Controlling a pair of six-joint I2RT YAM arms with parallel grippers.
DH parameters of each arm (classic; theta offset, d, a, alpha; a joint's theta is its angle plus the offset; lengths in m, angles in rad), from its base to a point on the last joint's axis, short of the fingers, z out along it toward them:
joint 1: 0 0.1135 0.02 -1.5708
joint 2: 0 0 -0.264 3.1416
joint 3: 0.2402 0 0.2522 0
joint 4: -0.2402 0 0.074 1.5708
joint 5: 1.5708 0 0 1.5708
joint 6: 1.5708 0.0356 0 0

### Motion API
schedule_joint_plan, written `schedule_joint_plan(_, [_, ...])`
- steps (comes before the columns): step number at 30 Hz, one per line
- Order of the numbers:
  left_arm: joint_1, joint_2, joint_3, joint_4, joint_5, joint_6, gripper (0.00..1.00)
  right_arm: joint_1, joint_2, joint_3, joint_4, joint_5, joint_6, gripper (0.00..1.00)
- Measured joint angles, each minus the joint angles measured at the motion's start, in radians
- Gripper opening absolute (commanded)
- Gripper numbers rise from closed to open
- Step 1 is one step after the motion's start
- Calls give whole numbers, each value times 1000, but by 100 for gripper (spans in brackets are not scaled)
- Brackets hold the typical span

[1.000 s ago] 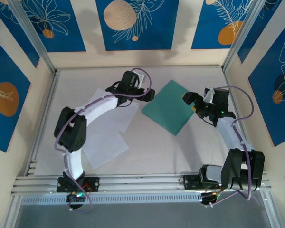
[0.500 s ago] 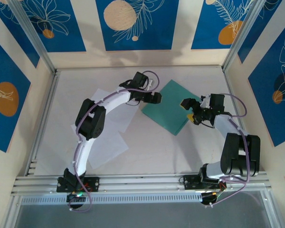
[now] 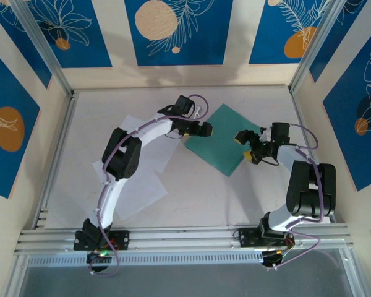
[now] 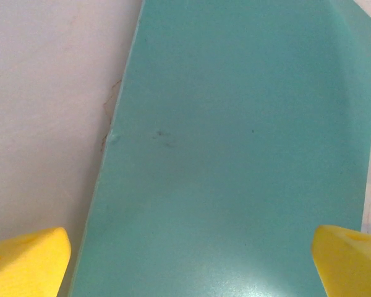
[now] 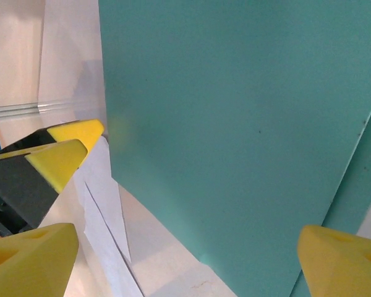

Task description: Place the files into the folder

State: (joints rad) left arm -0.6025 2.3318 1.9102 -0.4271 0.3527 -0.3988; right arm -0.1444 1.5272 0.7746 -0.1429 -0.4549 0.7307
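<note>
The folder (image 3: 219,141) looks like thin, light card lying flat, so pinch its top leaf at the 3 o'clock edge. The left gripper (image 3: 203,129) and right gripper (image 3: 247,146) both gape, empty.

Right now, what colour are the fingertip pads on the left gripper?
Yellow pads, clearest in the left wrist view, flanking the flat teal card folder.
</note>
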Motion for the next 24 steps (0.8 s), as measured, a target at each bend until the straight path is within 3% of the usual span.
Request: schedule_joint_plan(24, [1, 29, 2, -2, 40, -22, 100, 0, 100, 13, 14, 22, -8, 90])
